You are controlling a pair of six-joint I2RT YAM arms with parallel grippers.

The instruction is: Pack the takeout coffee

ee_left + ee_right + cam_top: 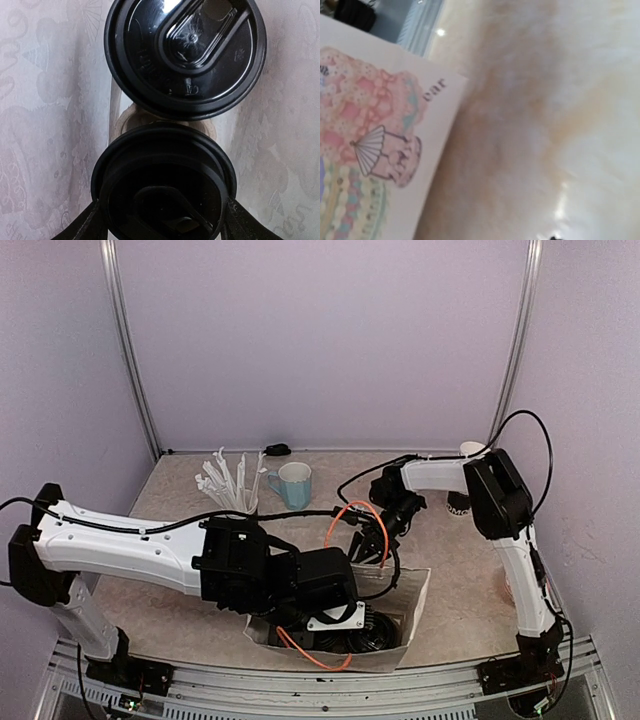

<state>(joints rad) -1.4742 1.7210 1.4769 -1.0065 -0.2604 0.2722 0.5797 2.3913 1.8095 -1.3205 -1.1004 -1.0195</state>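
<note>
Beige marbled table (455, 580), lilac walls (320, 340). White paper bag (415, 590) at near edge holds far cup (185, 55) and near cup (162, 175); left gripper (160, 222) wide, seemingly clamping near cup. Right gripper (385, 530) by bag rim, opening unclear.
</note>
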